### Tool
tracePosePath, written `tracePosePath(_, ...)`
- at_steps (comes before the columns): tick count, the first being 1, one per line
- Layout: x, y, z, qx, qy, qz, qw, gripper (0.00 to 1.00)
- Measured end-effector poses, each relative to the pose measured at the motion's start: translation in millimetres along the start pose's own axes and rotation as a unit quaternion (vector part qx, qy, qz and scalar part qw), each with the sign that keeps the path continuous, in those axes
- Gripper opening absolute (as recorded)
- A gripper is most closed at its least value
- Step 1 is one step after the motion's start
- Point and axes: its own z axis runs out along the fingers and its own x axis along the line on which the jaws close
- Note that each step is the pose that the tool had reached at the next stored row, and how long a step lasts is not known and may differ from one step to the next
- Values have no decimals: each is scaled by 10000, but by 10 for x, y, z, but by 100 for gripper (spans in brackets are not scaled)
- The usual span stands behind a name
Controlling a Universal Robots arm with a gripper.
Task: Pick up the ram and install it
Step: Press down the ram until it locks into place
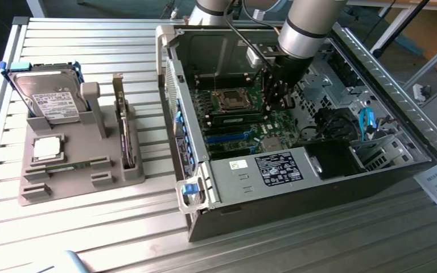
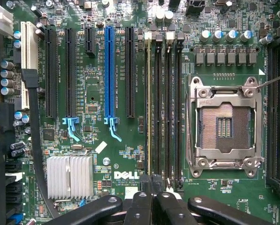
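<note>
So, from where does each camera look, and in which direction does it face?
Exterior view: high, off the arm, looking down on the open computer case, the grey holder and the arm reaching into the case.
Wrist view: on the wrist, facing the motherboard straight on; the shut gripper shows, over the memory slots.
Shared: the motherboard and the empty processor socket.

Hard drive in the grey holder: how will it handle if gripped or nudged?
Probably rigid and heavy for its size: the hard drive looks like a metal-cased block. It stands upright in the grey holder, so a sideways push might tip it. Its smooth casing may be slippery.
</note>
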Motion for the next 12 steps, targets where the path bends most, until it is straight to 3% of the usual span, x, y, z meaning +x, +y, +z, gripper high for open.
tracePosePath(3,1,1,-36,-23,1,-1,10000,11)
tracePosePath(6,4,3,-110,-69,2,-2,10000,11)
tracePosePath(12,4,4,-132,-90,2,-3,10000,11)
